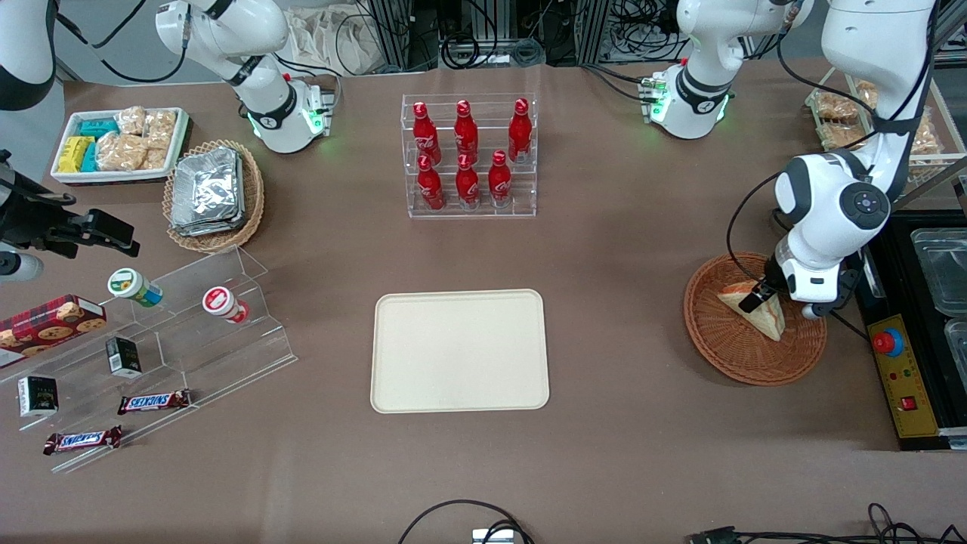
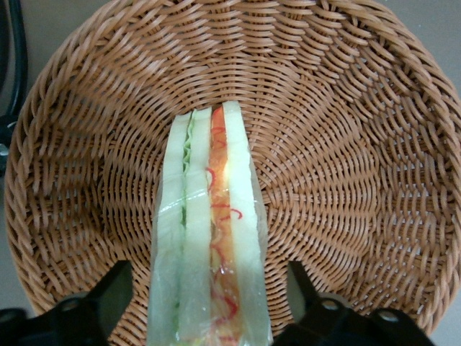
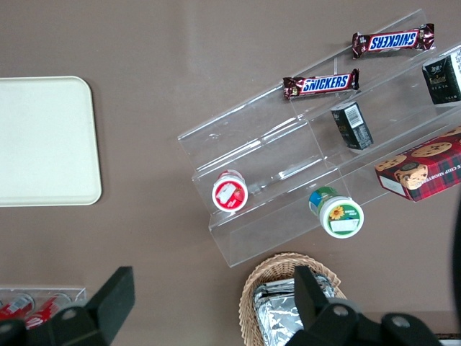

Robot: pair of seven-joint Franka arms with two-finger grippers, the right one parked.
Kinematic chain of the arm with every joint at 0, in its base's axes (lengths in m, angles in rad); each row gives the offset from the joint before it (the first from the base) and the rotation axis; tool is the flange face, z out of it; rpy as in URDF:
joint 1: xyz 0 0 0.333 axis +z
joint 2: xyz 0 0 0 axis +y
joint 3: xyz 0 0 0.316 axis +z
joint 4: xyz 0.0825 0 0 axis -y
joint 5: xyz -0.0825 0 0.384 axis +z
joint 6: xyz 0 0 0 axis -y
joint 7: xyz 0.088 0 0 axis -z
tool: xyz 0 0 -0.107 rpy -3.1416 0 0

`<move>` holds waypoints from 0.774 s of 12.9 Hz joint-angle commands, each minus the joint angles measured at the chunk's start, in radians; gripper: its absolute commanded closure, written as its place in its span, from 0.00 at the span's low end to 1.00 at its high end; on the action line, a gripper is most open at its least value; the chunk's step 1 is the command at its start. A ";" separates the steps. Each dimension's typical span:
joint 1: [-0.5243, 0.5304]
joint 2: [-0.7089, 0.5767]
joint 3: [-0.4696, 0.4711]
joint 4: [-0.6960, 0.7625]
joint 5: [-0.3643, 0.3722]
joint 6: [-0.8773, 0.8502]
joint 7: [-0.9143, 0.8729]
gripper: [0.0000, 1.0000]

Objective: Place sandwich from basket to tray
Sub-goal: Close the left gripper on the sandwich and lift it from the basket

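Observation:
The sandwich (image 1: 761,313) (image 2: 209,231), a wrapped wedge of pale bread with green and red-orange filling stripes, lies in the reddish-brown wicker basket (image 1: 744,355) (image 2: 346,144) toward the working arm's end of the table. My gripper (image 1: 758,298) (image 2: 209,303) is above the basket and open. Its black fingers (image 2: 112,295) stand above either side of the sandwich, with a strip of wicker showing between each finger and the wrap. The cream tray (image 1: 459,351) (image 3: 43,140) lies flat at the table's middle with nothing on it.
A clear rack of red bottles (image 1: 468,155) stands farther from the front camera than the tray. A black control box with a red button (image 1: 903,378) sits beside the basket. An acrylic stand with snacks (image 1: 151,332), a foil-packet basket (image 1: 214,193) and a white bin (image 1: 121,143) lie toward the parked arm's end.

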 commanded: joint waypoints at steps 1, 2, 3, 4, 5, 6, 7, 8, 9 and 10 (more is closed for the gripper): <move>0.001 -0.003 -0.001 -0.010 0.002 0.022 -0.010 0.72; 0.002 -0.003 -0.001 -0.009 0.002 0.022 -0.009 0.79; 0.001 -0.003 -0.001 -0.007 0.002 0.022 -0.006 0.79; 0.001 -0.005 -0.001 -0.003 0.002 0.021 0.000 0.79; 0.001 -0.009 -0.001 -0.003 0.005 0.019 0.006 0.79; -0.001 -0.017 -0.001 -0.001 0.006 0.013 0.011 0.79; -0.004 -0.029 -0.002 0.000 0.008 0.009 0.031 0.79; -0.002 -0.048 -0.002 0.002 0.006 -0.004 0.077 0.79; -0.004 -0.071 -0.002 0.006 0.006 -0.043 0.115 0.79; -0.004 -0.097 -0.002 0.026 0.006 -0.094 0.143 0.79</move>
